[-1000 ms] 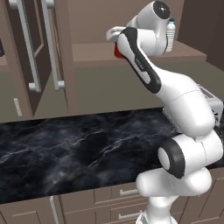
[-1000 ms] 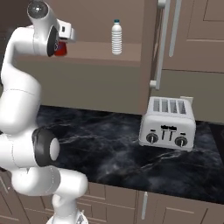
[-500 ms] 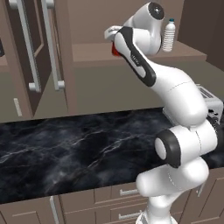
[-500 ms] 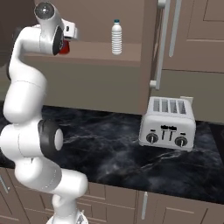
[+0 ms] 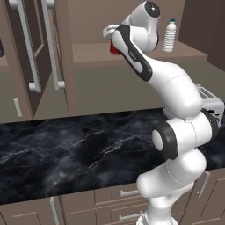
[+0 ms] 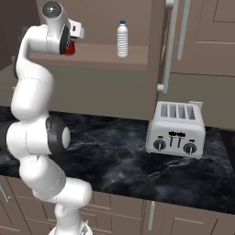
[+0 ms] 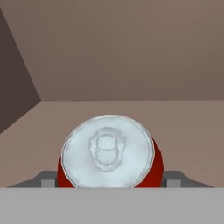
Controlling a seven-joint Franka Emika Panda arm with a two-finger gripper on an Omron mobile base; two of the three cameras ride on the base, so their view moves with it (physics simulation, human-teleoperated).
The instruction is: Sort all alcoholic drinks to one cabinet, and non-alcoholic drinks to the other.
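One long black marble counter [image 5: 66, 154] w/ white veining runs across the room, smooth and glossy, above a row of taupe drawers w/ slim metal pulls. Walls and cabinets are all flat matte brown. The upper cabinet's shelf [image 6: 101, 53] is open in front of me, its door [image 6: 158, 46] swung out w/ a long silver bar handle; two more handled doors [image 5: 35, 44] stand at the left of the left base view.

Count: one short red can with a silver top [image 7: 109, 155], one small clear-white ribbed plastic bottle with a blue cap [image 6: 122, 39], one boxy silver four-slot toaster [image 6: 176, 130] w/ two dark knobs on the counter.

My gripper [image 7: 109, 183] is up at shelf height. In the hand view the can sits between my two grey fingertips [image 7: 46, 179], round lid w/ pull-tab facing the cam. Jaws stand wide either side of it; the pads press its wall. Can is held in my gripper at the shelf, near the left part of the cabinet, red body peeking past my wrist in both base views; can't tell if its base touches the shelf. Bottle stands upright on the same shelf, well apart to the can's right.
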